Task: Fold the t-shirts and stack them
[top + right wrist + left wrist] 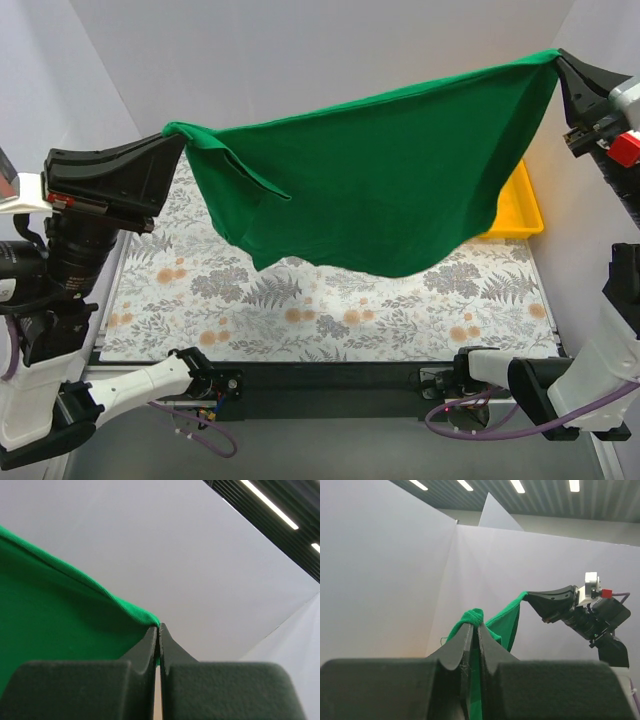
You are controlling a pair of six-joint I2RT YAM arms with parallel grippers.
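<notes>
The green t-shirt [380,185] hangs stretched in the air between both grippers, high above the table, sagging in the middle. My left gripper [178,140] is shut on its left corner; in the left wrist view a bunch of green cloth [472,617] sticks out between the shut fingers of that gripper [476,626]. My right gripper [560,62] is shut on the right corner; in the right wrist view the cloth [60,610] runs left from the shut tips of that gripper [159,629]. The neck label is not visible.
A yellow plastic tray [520,205] stands at the right back, partly behind the hanging shirt. The table carries a floral-patterned mat [330,300]. White walls enclose the back and both sides. The right arm also shows in the left wrist view [585,612].
</notes>
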